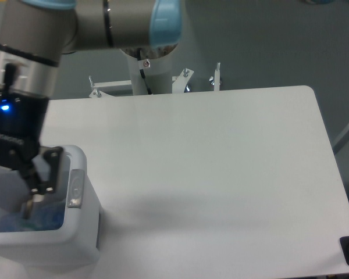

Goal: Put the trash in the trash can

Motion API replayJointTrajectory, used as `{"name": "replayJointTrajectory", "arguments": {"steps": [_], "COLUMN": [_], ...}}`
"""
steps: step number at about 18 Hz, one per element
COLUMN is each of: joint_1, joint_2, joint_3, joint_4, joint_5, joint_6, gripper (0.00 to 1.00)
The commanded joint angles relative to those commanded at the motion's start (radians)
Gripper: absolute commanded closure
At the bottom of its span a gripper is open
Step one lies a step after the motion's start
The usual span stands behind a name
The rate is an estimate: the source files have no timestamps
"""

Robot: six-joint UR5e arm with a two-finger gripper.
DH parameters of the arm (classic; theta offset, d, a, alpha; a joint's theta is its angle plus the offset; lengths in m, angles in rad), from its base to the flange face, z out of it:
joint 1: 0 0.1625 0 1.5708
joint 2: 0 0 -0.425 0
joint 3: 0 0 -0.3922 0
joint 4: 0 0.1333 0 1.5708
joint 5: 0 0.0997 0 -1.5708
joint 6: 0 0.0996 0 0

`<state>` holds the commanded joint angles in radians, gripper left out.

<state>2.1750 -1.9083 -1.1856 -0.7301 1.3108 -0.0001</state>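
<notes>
With the gripper (14, 195) low over the trash can (75, 232), its jaws spread, and a bluish blur inside probably the bottle (35, 218), lifting could snag the rim.

- We see the gripper (11, 192) hanging over the trash can's (81, 232) opening at the frame's left edge; its fingers (43, 174) sit just inside the right rim.
- To the gripper's right, the white table (221, 163) lies bare out to its far edge.
- Behind and to the right, the arm's base column (145, 72) and metal brackets (198, 78) block the back edge.
</notes>
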Motion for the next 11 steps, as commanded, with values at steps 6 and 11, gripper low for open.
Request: {"name": "replayJointTrajectory", "arguments": {"steps": [6,11], "joint_1": [0.087,0.135], "joint_2": [0.011,0.043], "joint_3": [-0.023,-0.066], "joint_4": [-0.171,-0.331], "joint_5": [0.192,0.293], "joint_6": [0.340,0.601], "gripper": [0.00,0.00]}}
